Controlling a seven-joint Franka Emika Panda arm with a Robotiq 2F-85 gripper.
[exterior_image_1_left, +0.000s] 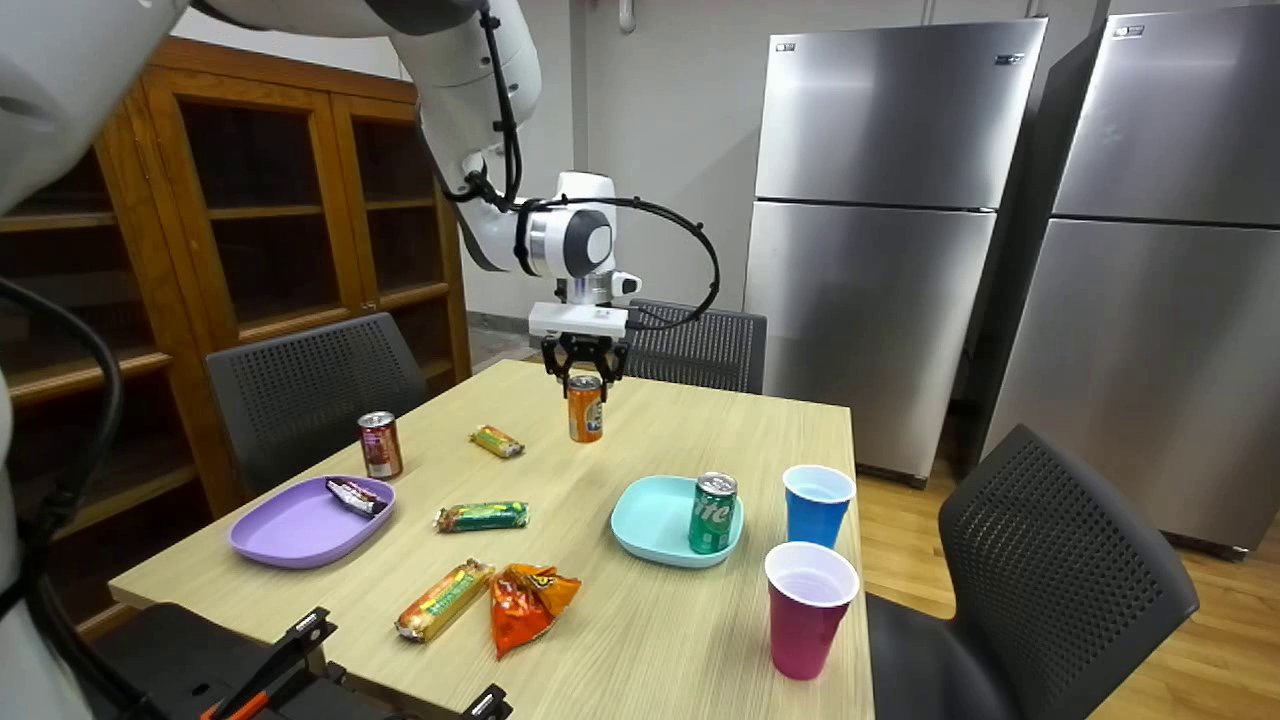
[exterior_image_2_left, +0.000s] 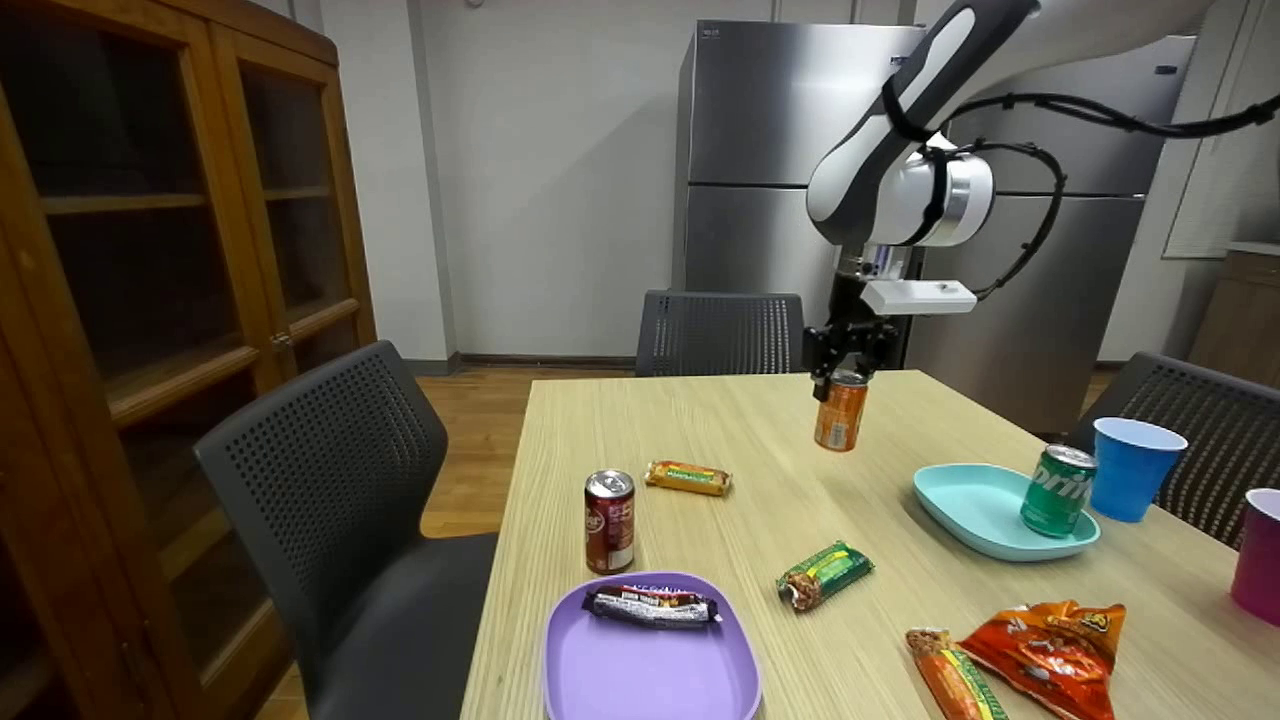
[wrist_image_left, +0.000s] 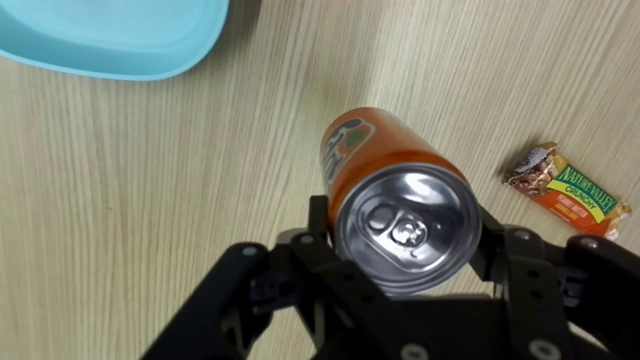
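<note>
Your gripper has both fingers clamped on an orange Fanta can. To their right lies a Nature Valley Crunchy peanut butter bar (wrist view).

A: What do we see of the arm?

B: We see it smooth, rounded and white, with dark grey panels among the curves. A silvery band shines beside a black strap.

A: Which cords do we notice?

B: We notice a black cable along the outside, small ties jutting from it.

A: And what do we find at the end?

B: Below a metallic collar we find a flat white box. The gripper is black and angular, its linked fingers blocky at the tips. In the wrist view we make out round, pale screw heads.
</note>
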